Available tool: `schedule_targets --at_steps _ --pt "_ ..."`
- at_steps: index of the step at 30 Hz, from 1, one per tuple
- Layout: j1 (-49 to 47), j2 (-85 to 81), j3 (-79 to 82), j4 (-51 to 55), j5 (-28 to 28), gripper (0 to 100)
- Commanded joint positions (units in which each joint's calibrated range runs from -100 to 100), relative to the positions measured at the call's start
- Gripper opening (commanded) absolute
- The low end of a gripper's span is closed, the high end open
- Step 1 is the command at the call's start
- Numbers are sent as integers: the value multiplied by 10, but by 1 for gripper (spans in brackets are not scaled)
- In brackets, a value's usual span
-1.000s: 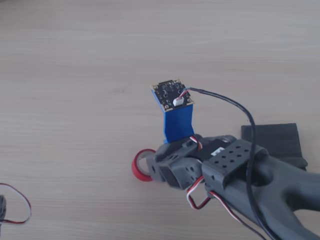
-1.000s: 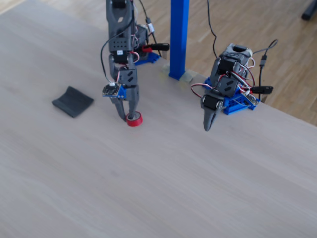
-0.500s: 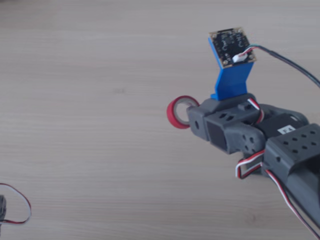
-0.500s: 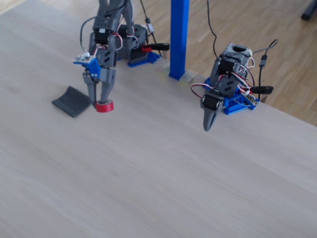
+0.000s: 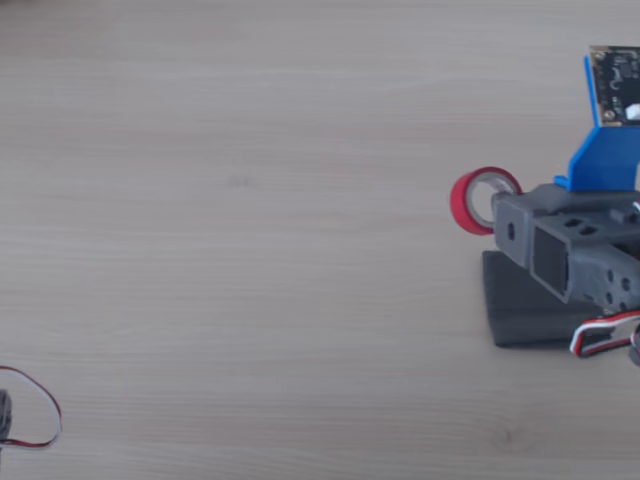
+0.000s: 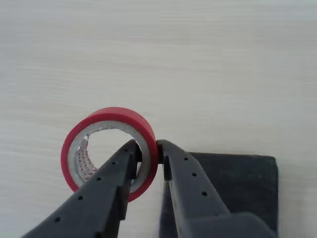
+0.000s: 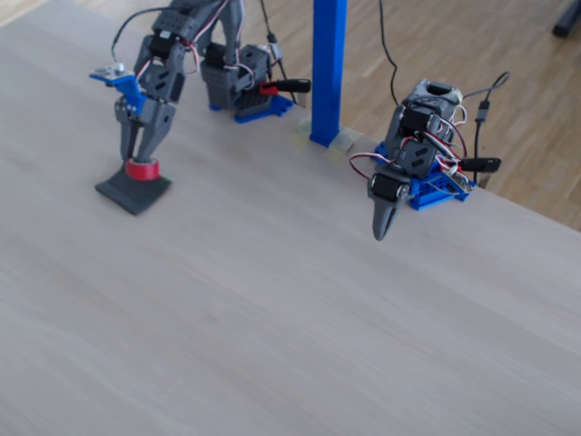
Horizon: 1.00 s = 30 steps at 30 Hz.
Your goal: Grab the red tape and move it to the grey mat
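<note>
The red tape (image 6: 114,115) is a small roll with a whitish core. My gripper (image 6: 147,148) is shut on its wall, one finger inside the ring and one outside. The grey mat (image 6: 237,178) lies just right of the roll in the wrist view, under the right finger. In the other view the tape (image 5: 462,203) sticks out past the mat's (image 5: 520,315) upper edge, held by the gripper (image 5: 500,215). In the fixed view the gripper (image 7: 141,156) holds the tape (image 7: 142,169) low over the mat (image 7: 133,191). I cannot tell whether the roll touches it.
A second arm (image 7: 404,154) stands at the table's right edge in the fixed view, its gripper pointing down. A blue post (image 7: 327,73) stands at the back. A thin red wire loop (image 5: 45,415) lies at the lower left of the other view.
</note>
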Motion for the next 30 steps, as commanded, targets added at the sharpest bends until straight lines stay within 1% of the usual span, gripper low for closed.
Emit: schedule_targets --at_steps 1,6,14,20,24,30 --pt "40 -50 29 -1 1 2" --pt "92 -93 81 -1 2 2" --pt "143 -119 130 -2 2 2" --pt "161 -100 133 -3 5 2" --pt "175 -70 126 -7 20 2" --pt "179 -28 114 -16 19 2"
